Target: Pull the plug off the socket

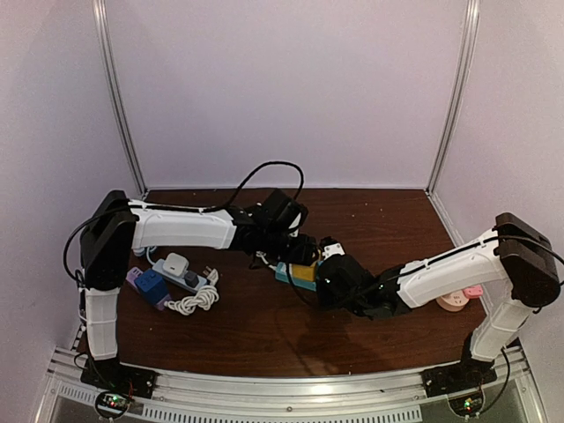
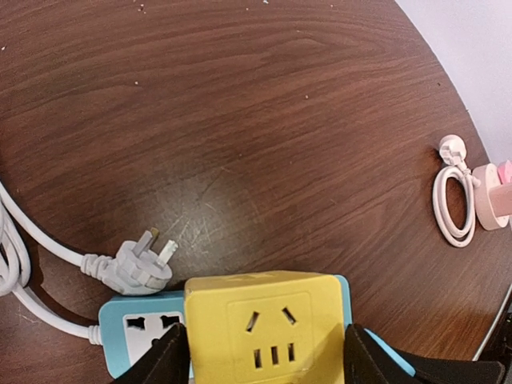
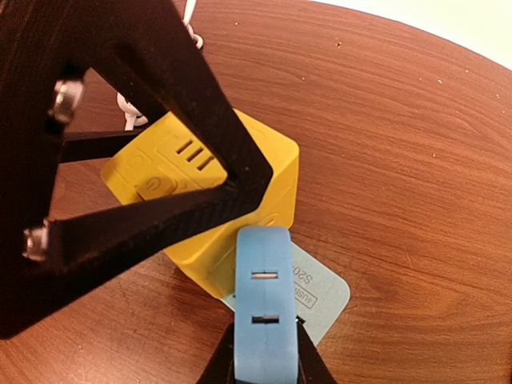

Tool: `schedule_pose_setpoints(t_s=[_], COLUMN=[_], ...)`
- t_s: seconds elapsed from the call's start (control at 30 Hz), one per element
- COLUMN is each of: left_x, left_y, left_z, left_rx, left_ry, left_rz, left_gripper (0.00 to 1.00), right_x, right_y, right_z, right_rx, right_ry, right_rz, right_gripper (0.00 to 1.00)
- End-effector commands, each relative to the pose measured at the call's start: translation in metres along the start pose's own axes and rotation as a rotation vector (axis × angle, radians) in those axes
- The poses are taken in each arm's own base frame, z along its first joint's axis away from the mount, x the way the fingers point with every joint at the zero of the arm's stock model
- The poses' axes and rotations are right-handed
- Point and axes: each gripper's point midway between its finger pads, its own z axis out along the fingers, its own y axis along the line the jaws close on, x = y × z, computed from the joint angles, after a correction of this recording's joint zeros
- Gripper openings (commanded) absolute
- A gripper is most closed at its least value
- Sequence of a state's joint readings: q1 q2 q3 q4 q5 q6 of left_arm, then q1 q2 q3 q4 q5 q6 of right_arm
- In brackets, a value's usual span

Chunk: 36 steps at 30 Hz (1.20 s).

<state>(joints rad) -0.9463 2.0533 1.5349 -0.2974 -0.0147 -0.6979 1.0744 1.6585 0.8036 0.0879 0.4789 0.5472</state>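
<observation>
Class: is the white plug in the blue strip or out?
Out: white plug lies on table, prongs bare, beside the strip.

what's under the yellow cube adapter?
The blue power strip: the yellow cube adapter sits on it, strip showing on both sides. Whether its prongs are seated is hidden by the cube's body. A loose white plug lies beside it, not under.

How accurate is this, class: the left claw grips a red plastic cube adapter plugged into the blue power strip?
Wrong colour: the plastic cube adapter is yellow, as the left wrist view shows. The left claw is part open around it, not gripping it, on the blue power strip.
</observation>
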Motion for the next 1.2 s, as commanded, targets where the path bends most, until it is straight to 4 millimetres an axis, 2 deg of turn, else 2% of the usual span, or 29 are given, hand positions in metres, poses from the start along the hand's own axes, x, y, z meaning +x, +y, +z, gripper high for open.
schedule_pose_setpoints(t_s=[0.0, 0.3, 0.5, 0.63, 0.83, 1.0, 1.13, 1.17], left_x=[0.031, 0.044, 0.033, 0.019, 0.003, -0.008, -0.003, -0.004], left_y=[0.055, 0.065, 0.048, 0.026, 0.005, -0.002, -0.01, -0.007], left_z=[0.007, 0.012, 0.009, -0.001, -0.013, -0.009, -0.004, -0.002], left_rx=[-0.194, -0.231, -0.161, -0.067, 0.006, -0.003, -0.005, -0.031], left_ry=[0.086, 0.121, 0.114, 0.08, 0.053, 0.048, 0.069, 0.067], left_rz=[0.032, 0.045, 0.047, 0.039, 0.044, 0.052, 0.069, 0.072], left_gripper=[0.6, 0.58, 0.61, 0.69, 0.74, 0.8, 0.85, 0.85], right_x=[-0.024, -0.024, -0.025, -0.026, -0.035, -0.037, -0.04, -0.04], right_y=[-0.032, -0.043, -0.021, -0.016, -0.003, 0.002, 0.002, 0.002], right_z=[-0.014, -0.018, -0.014, -0.011, -0.01, -0.006, -0.006, -0.006], right_rx=[0.143, 0.184, 0.041, 0.017, -0.028, -0.017, -0.008, -0.007], right_ry=[-0.085, -0.08, -0.082, -0.078, -0.096, -0.098, -0.109, -0.11], right_rz=[0.053, 0.07, 0.046, 0.046, 0.045, 0.017, 0.017, 0.015], right_gripper=[0.0, 0.0, 0.0, 0.0, 0.0, 0.0, 0.0, 0.0])
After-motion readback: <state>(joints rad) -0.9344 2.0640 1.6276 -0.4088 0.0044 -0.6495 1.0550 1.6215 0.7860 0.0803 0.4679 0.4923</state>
